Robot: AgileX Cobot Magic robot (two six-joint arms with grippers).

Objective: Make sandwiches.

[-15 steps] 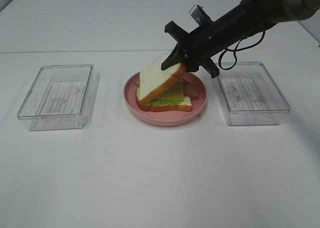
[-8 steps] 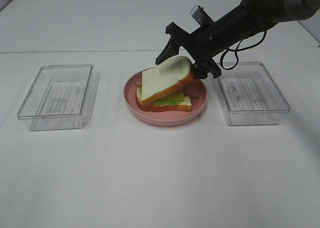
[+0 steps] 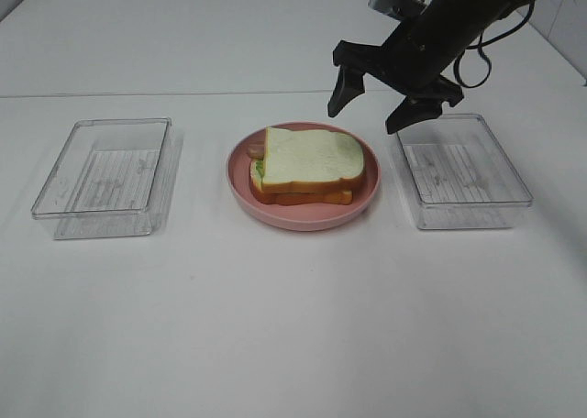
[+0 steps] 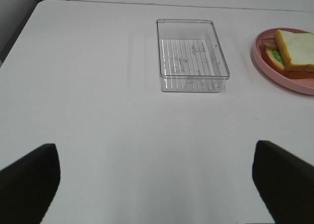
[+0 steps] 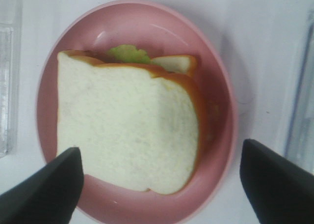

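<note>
Sandwich stacked on the plate, right hand hanging above it with nothing held.
The white-bread sandwich with orange-brown crust lies on the round pink plate; the black right hand hovers above the plate, spread wide; the left hand gapes wide too, well off from the plate.

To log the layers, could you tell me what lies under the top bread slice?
Under the top bread slice, green lettuce, a sausage and a lower slice peek out above the pink plate; anything else is covered.

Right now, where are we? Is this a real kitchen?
Probably not a kitchen: more likely a robot test bench. There is a bare white table, a toy sandwich on a pink plate, and two clear plastic boxes.
</note>
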